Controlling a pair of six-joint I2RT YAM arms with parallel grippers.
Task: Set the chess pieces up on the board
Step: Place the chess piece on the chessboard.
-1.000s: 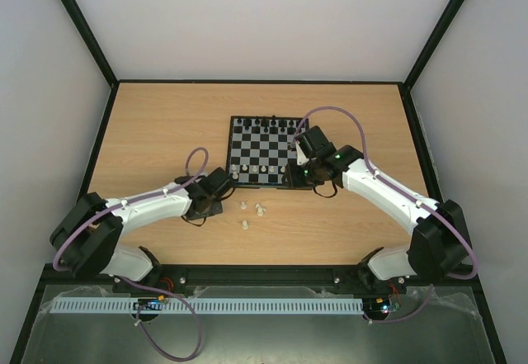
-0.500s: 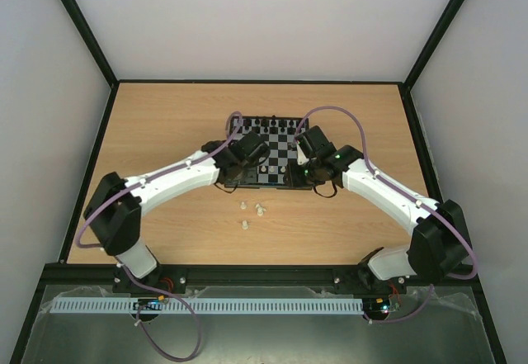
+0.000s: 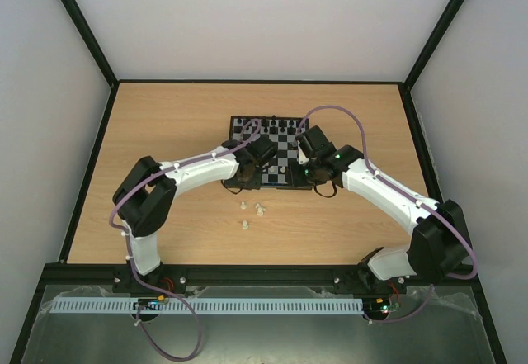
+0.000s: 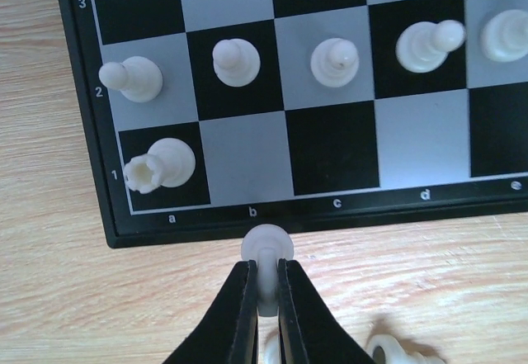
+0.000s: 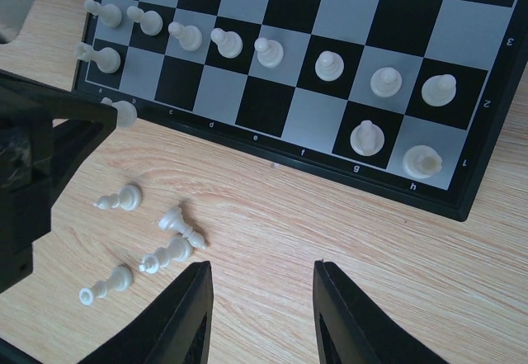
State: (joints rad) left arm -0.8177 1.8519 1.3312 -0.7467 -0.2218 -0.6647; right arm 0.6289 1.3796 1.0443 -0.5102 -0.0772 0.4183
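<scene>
Partial set-up of the white chess pieces on the board [image 4: 330, 153]. The left end effector [image 4: 264, 269] is clenched on 1 white piece [image 4: 266, 243]. Its round base sits just short of the board's near rim, with bare square b1 directly ahead of the fingertips. Ahead and to the left a rook [image 4: 158, 166] stands on a1, and 1 rank beyond it 8 pawns [image 5: 330, 65] fill rank 2. 2 further pieces [image 5: 367, 137] occupy g1 and h1, while b1 to f1 are bare. The right end effector [image 5: 262, 269] is released and empty above the surface [image 5: 346, 232]. 4 loose pieces [image 5: 169, 254] lie on their sides to its left. Judged outstanding: 5 back-rank placements, the held piece included.
</scene>
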